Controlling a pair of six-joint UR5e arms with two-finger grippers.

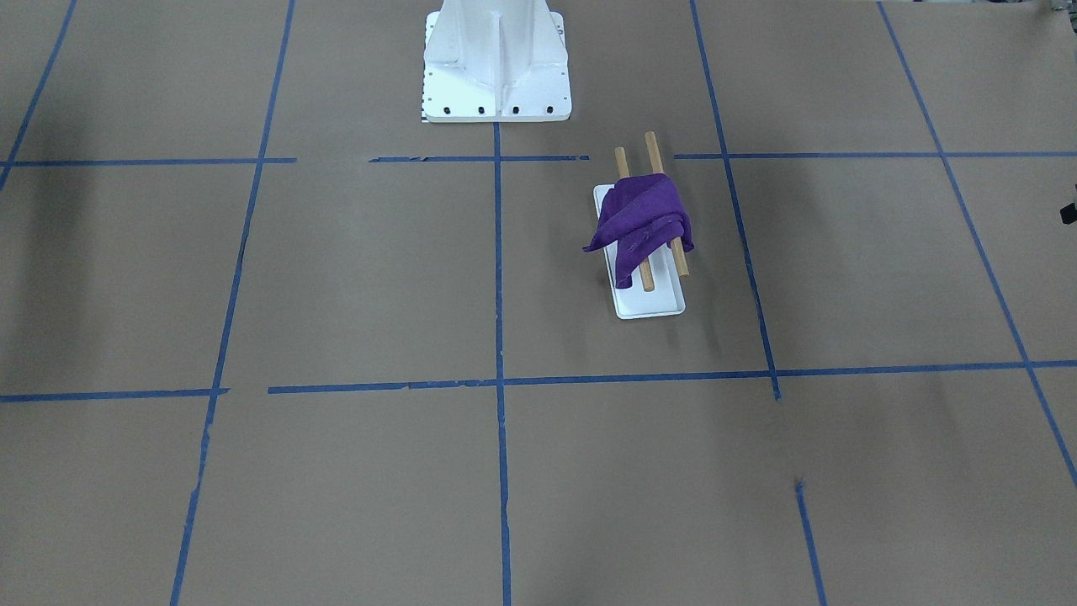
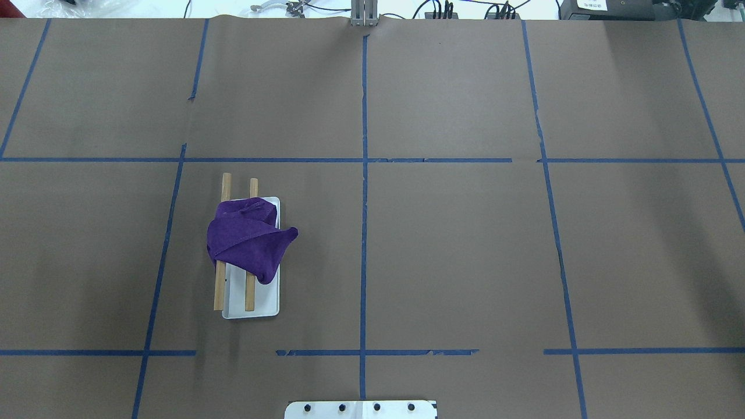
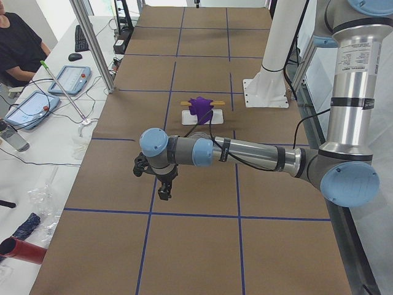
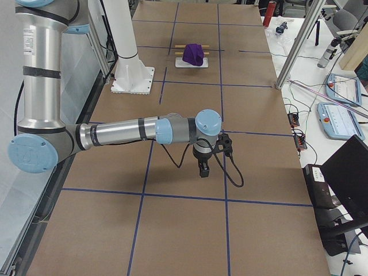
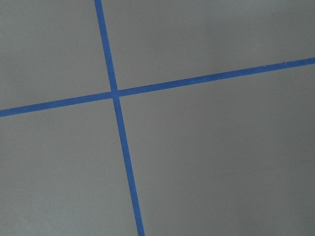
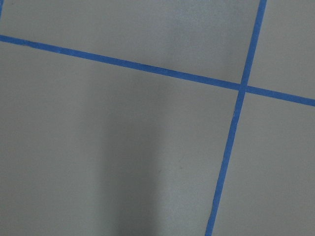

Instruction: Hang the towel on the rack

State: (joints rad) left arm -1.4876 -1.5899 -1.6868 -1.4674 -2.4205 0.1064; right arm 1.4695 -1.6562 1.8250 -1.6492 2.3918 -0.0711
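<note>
Across both wooden bars of the rack [image 2: 265, 304] lies the bunched purple towel [image 2: 247, 243], on the robot's left half of the table [image 2: 465, 262]. The left gripper [image 3: 164, 192] and the right gripper [image 4: 203, 170] hang well apart from it; whether their fingers are spread or pressed together cannot be told.

We look over a wide brown paper-covered table [image 2: 465, 262] gridded with blue tape lines [image 2: 364, 233]. Beside it stands a white desk [image 3: 55, 132] holding what may be grey-blue tablet-like control pendants [image 3: 69, 80], evenly lit.
</note>
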